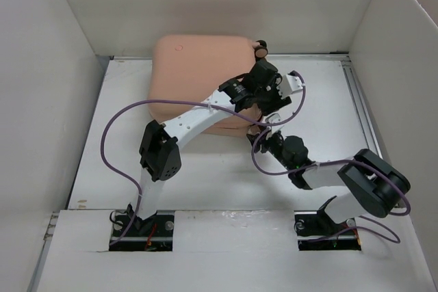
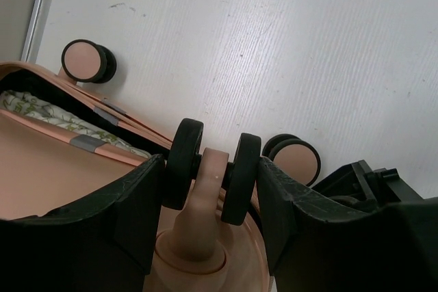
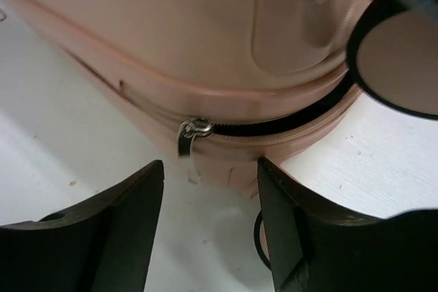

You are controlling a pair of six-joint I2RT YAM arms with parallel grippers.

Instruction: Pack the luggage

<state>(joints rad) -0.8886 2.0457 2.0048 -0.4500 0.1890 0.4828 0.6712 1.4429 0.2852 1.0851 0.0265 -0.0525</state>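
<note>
The salmon-pink luggage [image 1: 195, 73] lies flat at the back centre of the table. My left gripper [image 1: 265, 104] reaches over its near right corner. In the left wrist view it [image 2: 211, 169] is shut on a black-and-pink twin wheel [image 2: 212, 172], one finger against each disc. The shell seam is gaping there, and patterned cloth [image 2: 37, 109] shows inside. My right gripper [image 1: 263, 139] is just in front of the same corner. In the right wrist view it [image 3: 211, 169] is open and empty, a short way from the metal zipper pull [image 3: 190, 136] on the partly unzipped seam.
Other wheels show at the far right corner [image 1: 261, 48] and in the left wrist view [image 2: 89, 61] [image 2: 295, 159]. White walls [image 1: 41, 100] enclose the table on the left, back and right. The purple cables [image 1: 120, 128] loop off both arms.
</note>
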